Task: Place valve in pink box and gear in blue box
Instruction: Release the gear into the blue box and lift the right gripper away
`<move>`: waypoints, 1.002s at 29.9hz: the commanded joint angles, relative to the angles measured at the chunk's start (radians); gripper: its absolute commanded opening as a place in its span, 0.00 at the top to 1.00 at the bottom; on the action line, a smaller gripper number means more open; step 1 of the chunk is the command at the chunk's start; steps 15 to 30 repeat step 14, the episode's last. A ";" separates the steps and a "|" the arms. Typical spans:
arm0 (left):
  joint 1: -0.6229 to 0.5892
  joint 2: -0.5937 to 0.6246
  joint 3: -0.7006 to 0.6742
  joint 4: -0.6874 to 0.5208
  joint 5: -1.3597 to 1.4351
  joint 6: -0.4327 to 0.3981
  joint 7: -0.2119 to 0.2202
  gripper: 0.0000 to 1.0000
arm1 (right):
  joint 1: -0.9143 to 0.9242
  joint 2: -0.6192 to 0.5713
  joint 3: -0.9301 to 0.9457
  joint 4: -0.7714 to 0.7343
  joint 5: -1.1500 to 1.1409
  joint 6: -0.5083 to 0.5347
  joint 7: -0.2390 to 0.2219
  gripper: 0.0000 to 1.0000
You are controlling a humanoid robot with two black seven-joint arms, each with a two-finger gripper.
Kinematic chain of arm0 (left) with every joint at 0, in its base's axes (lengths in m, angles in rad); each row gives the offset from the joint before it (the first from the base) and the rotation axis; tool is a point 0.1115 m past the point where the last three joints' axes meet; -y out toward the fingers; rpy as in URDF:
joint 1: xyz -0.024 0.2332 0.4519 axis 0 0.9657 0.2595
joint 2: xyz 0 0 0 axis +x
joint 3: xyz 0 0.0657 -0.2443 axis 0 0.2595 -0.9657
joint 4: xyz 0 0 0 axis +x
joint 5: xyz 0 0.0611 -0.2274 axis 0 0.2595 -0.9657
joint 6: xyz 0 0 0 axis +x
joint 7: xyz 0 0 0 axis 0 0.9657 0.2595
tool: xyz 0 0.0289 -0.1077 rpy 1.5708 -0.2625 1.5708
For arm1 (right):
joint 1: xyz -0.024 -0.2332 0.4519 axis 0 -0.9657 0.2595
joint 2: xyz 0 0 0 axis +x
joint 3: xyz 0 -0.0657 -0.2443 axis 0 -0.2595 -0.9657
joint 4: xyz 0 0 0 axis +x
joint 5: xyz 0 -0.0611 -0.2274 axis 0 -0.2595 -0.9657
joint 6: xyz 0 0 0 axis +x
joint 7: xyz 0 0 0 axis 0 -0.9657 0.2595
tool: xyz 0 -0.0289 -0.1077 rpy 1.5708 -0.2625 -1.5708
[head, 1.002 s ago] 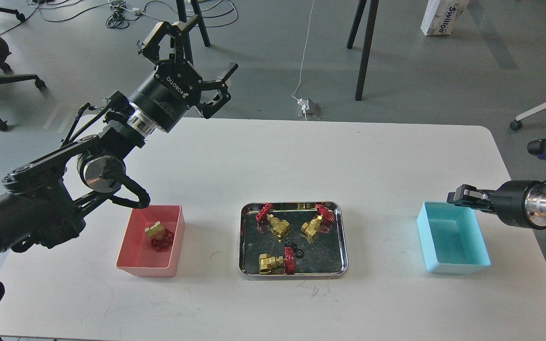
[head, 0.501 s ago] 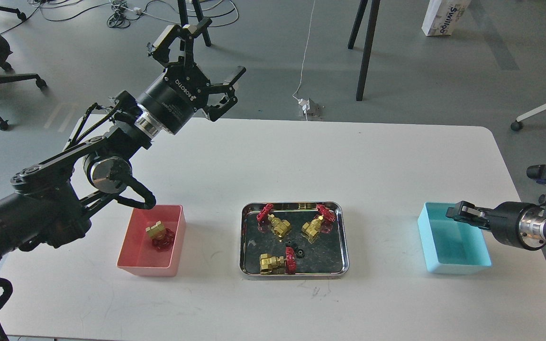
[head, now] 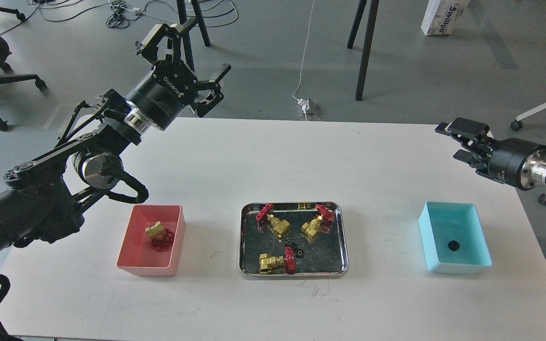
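One brass valve (head: 159,236) with a red handwheel lies in the pink box (head: 133,261) at the left. Three more valves (head: 275,225) lie in the steel tray, with two tiny black gears (head: 289,244) between them. One black gear (head: 453,245) lies in the blue box (head: 429,237) at the right. My left gripper (head: 184,52) is open and empty, raised beyond the table's far left edge. My right gripper (head: 460,140) is open and empty, above the table behind the blue box.
The shiny steel tray (head: 342,237) sits mid-table between the two boxes. The white table (head: 301,161) ends close behind my left gripper. Chair legs, stands and cables are on the floor beyond.
My right gripper has lifted up and back from over the blue box and opened; a gear now lies in the box. My left gripper shifted slightly left, still open.
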 commanded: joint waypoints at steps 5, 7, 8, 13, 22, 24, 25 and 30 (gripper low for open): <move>-0.091 -0.133 -0.126 0.371 -0.017 0.000 0.000 0.00 | 0.126 0.289 0.156 -0.365 0.497 0.305 0.122 0.00; -0.094 -0.184 -0.135 0.405 -0.022 0.000 0.000 0.00 | 0.126 0.350 0.186 -0.454 0.557 0.305 0.125 0.00; -0.091 -0.203 -0.135 0.405 -0.025 0.000 0.000 0.00 | 0.129 0.381 0.197 -0.482 0.570 0.305 0.123 0.00; -0.080 -0.233 -0.138 0.407 -0.039 0.000 0.000 0.00 | 0.129 0.413 0.213 -0.495 0.578 0.305 0.131 0.00; -0.082 -0.235 -0.138 0.404 -0.040 0.000 0.000 0.00 | 0.127 0.409 0.222 -0.493 0.581 0.305 0.134 0.00; -0.082 -0.235 -0.138 0.404 -0.040 0.000 0.000 0.00 | 0.127 0.409 0.222 -0.493 0.581 0.305 0.134 0.00; -0.082 -0.235 -0.138 0.404 -0.040 0.000 0.000 0.00 | 0.127 0.409 0.222 -0.493 0.581 0.305 0.134 0.00; -0.082 -0.235 -0.138 0.404 -0.040 0.000 0.000 0.00 | 0.127 0.409 0.222 -0.493 0.581 0.305 0.134 0.00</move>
